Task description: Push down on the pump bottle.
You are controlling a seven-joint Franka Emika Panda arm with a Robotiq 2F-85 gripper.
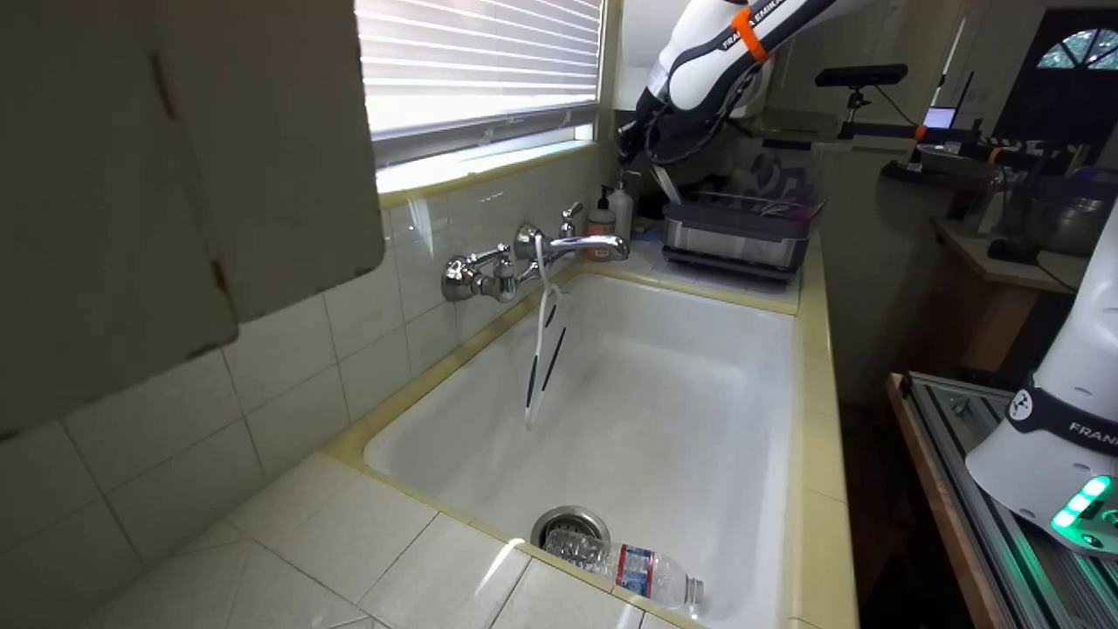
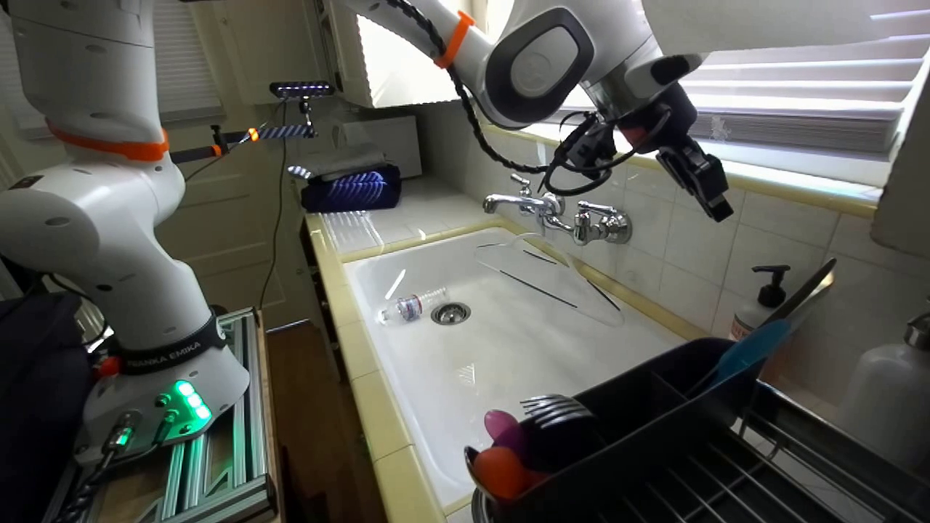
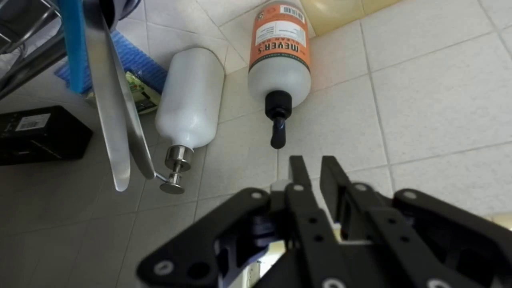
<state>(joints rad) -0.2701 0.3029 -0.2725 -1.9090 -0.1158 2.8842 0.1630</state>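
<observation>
A soap bottle (image 3: pixel 280 76) with an orange label and black pump stands upright on the tiled counter by the wall. It also shows in both exterior views (image 1: pixel 601 225) (image 2: pixel 755 309). A white bottle (image 3: pixel 192 96) with a metal pump stands beside it and shows in both exterior views (image 1: pixel 621 210) (image 2: pixel 886 392). My gripper (image 3: pixel 313 160) is empty, its fingers slightly apart with a narrow gap. In an exterior view the gripper (image 2: pixel 718 207) hangs above the black pump, apart from it. In the wrist view the black pump head lies just ahead and left of the fingertips.
A dish rack (image 1: pixel 738 240) with utensils stands near the bottles; knives (image 3: pixel 110 108) stick up from it. The wall faucet (image 2: pixel 559 214) and white sink (image 2: pixel 494 363) lie alongside. A plastic bottle (image 2: pixel 407 309) lies in the sink. The window sill (image 2: pixel 792 185) runs above.
</observation>
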